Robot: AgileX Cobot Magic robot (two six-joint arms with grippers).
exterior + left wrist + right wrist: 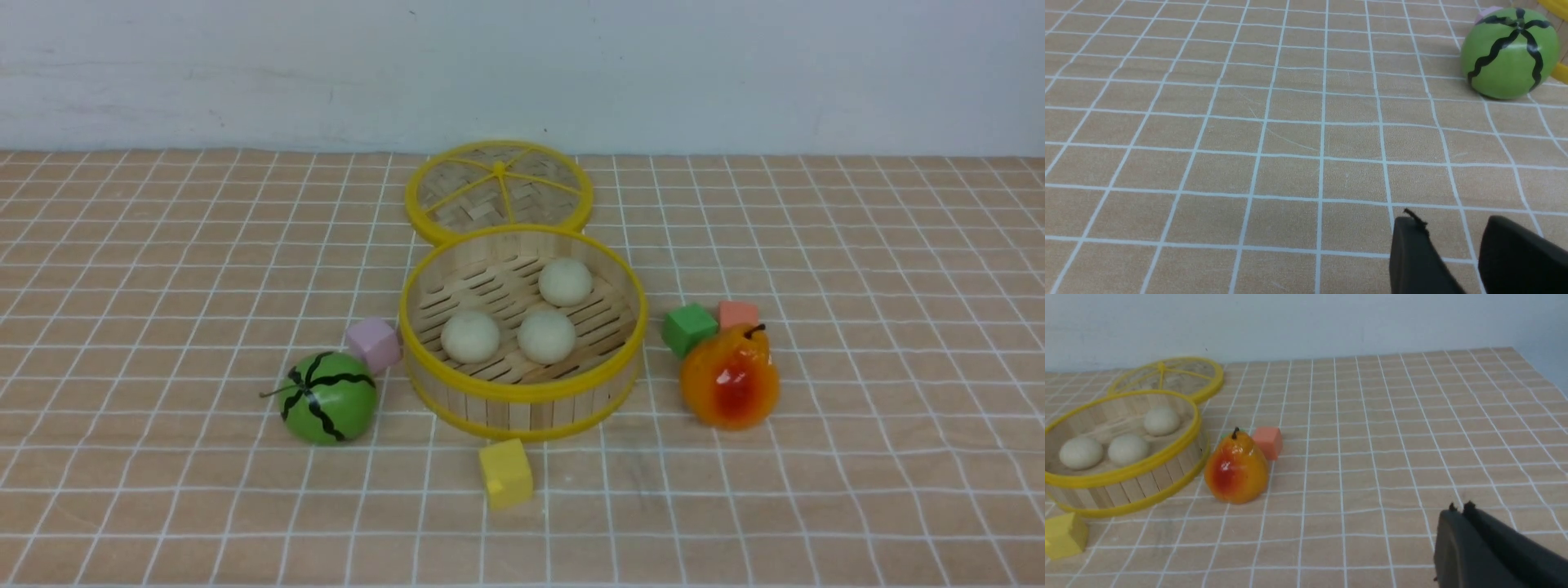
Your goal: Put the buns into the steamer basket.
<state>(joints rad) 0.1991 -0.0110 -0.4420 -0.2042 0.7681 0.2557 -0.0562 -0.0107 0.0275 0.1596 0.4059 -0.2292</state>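
Note:
The steamer basket point(522, 390) stands mid-table, with yellow rims and slat walls. Three cream-white buns lie on its slatted floor: one at the front left point(470, 336), one at the front middle point(546, 336), one at the back point(565, 282). The right wrist view shows the basket point(1133, 486) and the same three buns point(1081, 452), point(1128, 449), point(1162, 421). No arm shows in the front view. My left gripper point(1453, 228) is open and empty over bare cloth. My right gripper point(1459, 508) is shut and empty, well to the right of the basket.
The woven lid point(498, 189) lies behind the basket. A toy watermelon point(328, 398) and a pink cube point(373, 343) sit left of it. A yellow cube point(505, 473) sits in front. A green cube point(688, 328), an orange cube point(738, 314) and a pear point(729, 379) sit right.

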